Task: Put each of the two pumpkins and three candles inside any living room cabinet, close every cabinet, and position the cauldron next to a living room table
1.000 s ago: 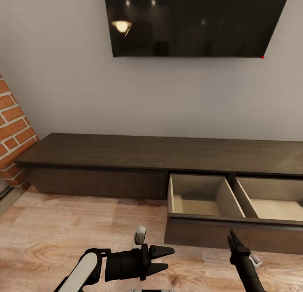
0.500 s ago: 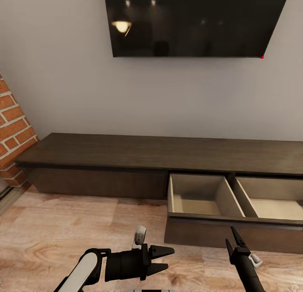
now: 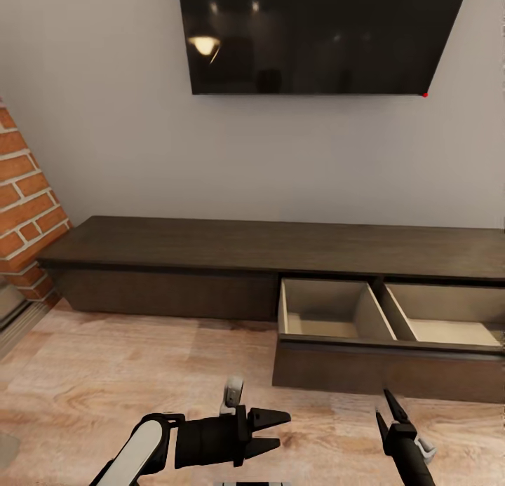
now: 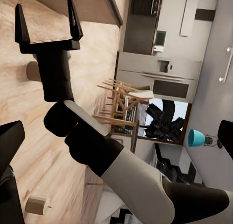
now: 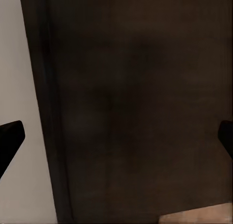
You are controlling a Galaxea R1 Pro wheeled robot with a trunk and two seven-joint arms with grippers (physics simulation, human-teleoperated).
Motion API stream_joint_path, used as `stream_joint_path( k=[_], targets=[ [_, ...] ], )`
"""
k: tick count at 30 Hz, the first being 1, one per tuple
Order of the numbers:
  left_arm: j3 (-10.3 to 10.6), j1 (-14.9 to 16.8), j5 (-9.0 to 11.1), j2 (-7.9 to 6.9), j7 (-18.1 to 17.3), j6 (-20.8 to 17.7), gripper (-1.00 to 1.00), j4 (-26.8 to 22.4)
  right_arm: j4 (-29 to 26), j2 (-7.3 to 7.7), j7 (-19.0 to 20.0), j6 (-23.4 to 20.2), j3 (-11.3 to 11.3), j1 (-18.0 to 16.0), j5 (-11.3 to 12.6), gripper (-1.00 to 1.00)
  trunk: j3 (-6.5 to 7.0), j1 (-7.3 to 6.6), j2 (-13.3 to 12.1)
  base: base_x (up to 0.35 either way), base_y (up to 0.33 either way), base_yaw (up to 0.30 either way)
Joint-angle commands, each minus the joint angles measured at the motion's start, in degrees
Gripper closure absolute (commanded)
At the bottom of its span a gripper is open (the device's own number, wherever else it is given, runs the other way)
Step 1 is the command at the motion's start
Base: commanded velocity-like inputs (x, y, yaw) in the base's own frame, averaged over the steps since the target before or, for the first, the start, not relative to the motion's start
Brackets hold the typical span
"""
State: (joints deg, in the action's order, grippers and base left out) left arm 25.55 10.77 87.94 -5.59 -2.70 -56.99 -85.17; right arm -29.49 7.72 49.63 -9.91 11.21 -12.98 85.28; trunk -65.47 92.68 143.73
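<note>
Red brick wall (image 3: 28,191) at far left, rough courses with pale mortar; pale wood-grain floor (image 3: 105,374) below it. Left gripper (image 3: 277,430) low in the head view, matte black on a white forearm, its wedge-shaped fingers (image 3: 270,417) parted with nothing between them. The cabinet (image 3: 210,244) runs long and low along the grey wall, dark-brown wood with a flat top and plain fronts; its left front is shut, while one wide drawer (image 3: 330,318) right of centre stands pulled out (pale beige inside, split by a slanted divider, both halves bare). Glossy black screen (image 3: 315,30) hangs above. Right gripper (image 3: 388,410) just before the drawer front, thin pointed fingers (image 3: 390,402) slightly apart, holding nothing; from the left wrist its two prongs (image 4: 46,20) stand well spread.
</note>
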Motion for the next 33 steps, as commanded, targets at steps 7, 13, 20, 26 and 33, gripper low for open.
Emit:
stream_joint_path(
  k=[7,13,20,26,33],
  targets=[
    [-0.1,0.0,-0.2,-0.04,-0.3,-0.1,-1.0,0.0,0.2,0.18,0.2,-0.7,-0.1,0.0,0.5,-1.0,-0.04,-0.03,0.0,-0.188,0.0,0.0],
    [-0.2,0.0,-0.2,-0.04,-0.3,-0.1,-1.0,0.0,0.2,0.19,0.2,-0.8,-0.1,0.0,0.0,-1.0,-0.04,-0.03,0.0,-0.212,0.0,0.0],
    [-0.9,0.0,1.3,-0.04,-0.3,-0.1,-1.0,-0.1,0.2,0.11,0.1,-1.1,0.0,0.0,-2.3,-1.0,-0.04,-0.03,0.0,-0.074,0.0,0.0],
    [-1.2,0.0,2.3,-0.1,-0.1,0.0,-1.0,-1.7,0.2,0.1,0.1,-1.1,0.0,0.0,-2.4,-1.0,0.18,-0.06,0.0,-0.004,0.0,0.0],
    [-1.3,0.0,3.4,-0.03,0.1,0.1,-1.0,-1.9,0.2,0.1,0.2,-1.1,-0.2,0.0,-2.5,-1.0,1.73,-0.24,-0.1,0.0,0.0,0.0]
  ],
)
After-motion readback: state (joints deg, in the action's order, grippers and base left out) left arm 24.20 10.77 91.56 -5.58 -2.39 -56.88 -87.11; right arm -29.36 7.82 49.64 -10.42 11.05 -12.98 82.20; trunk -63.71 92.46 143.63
